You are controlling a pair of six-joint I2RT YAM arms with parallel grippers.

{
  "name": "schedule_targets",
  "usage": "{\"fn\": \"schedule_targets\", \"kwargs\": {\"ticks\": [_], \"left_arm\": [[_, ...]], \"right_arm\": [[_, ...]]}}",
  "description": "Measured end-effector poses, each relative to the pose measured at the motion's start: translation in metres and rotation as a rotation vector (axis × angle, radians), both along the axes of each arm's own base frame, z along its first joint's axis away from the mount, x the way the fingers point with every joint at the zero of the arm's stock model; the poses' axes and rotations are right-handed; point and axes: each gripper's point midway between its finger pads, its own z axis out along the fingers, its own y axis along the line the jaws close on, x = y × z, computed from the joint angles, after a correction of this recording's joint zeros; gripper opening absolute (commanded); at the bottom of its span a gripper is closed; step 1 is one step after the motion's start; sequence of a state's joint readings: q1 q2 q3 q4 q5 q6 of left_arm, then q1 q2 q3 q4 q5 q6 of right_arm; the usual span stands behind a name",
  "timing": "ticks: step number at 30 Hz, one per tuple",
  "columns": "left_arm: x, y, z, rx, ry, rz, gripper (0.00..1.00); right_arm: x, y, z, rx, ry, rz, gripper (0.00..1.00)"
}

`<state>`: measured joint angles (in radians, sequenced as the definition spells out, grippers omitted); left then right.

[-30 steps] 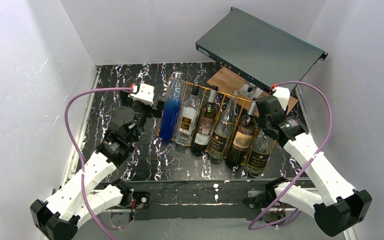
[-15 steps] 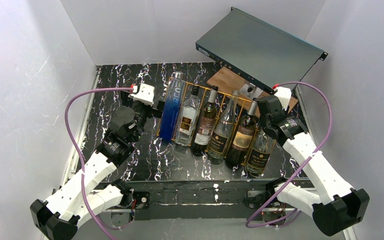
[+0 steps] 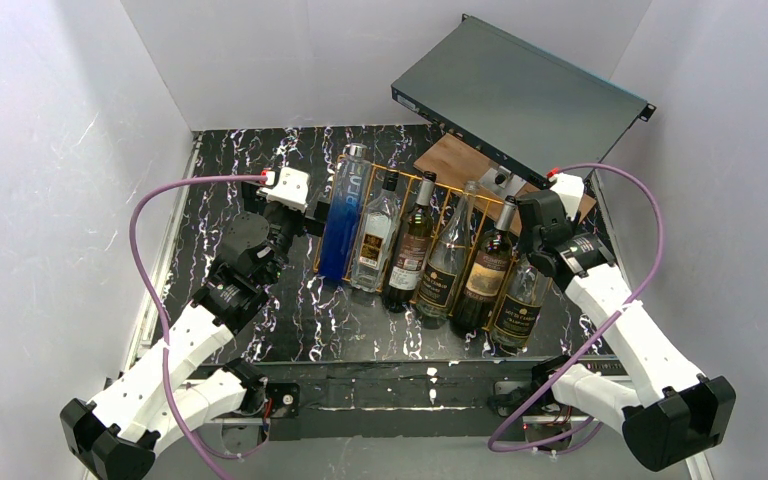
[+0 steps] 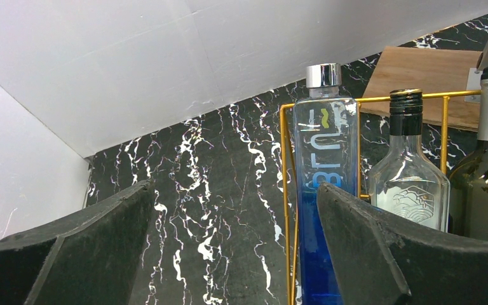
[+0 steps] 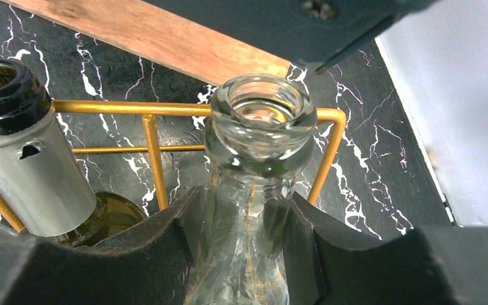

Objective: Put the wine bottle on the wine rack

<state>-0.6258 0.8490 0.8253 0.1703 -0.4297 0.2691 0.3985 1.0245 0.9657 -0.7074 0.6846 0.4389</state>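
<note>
Six-bottle row point(image 3: 447, 255): lies side by side across the wine rack point(image 5: 133, 107), necks toward the far wall, bases toward the arms.
Wine bottle point(image 5: 257, 127): clear glass, mouth open, no cap; rightmost of the row, over the last slot at the rack's right end.
Right claw point(image 5: 244, 244): clamped on the wine bottle's neck just below the lip, one black finger on each side, both touching the glass.
Bottle vs claw: neck runs between the fingers; mouth sticks out past the fingertips toward the rack's far gold rail; body hidden under the claw in the wrist view.
Seating: cannot tell whether the bottle rests fully in the slot or is held slightly above it.
Neighbour: dark green bottle with silver foil point(image 5: 32, 165), one slot to the left, just beside the held neck.
Left claw point(image 4: 235, 197): wide, holding nothing, at the rack's left end, facing the blue bottle point(image 4: 321, 190) and the clear flask point(image 4: 410, 184).
Behind rack: wooden board point(image 3: 455, 160) flat on the table; dark flat metal box point(image 3: 520, 95) tilted above it.
Table point(image 3: 250, 170): black, white marble veins.
</note>
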Motion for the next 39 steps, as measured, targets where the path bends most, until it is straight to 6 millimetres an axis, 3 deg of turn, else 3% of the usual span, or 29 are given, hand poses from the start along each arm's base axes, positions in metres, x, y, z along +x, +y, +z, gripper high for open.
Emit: {"fn": "schedule_targets", "kwargs": {"ticks": [21,29,35,39], "left_arm": [[0.0,0.0,0.0,0.0,0.0,0.0,0.98],[0.0,0.0,0.0,0.0,0.001,-0.001,0.98],[0.0,0.0,-0.001,0.001,0.003,-0.002,0.98],[0.0,-0.001,-0.002,-0.005,0.007,-0.002,0.98]], "right_arm": [[-0.001,0.0,0.001,-0.017,0.017,0.028,0.69],[-0.006,0.004,0.022,0.011,-0.012,0.078,0.83],[-0.005,0.008,0.042,0.027,-0.046,0.115,0.98],[-0.01,0.013,0.056,0.047,-0.072,0.166,0.98]]}}
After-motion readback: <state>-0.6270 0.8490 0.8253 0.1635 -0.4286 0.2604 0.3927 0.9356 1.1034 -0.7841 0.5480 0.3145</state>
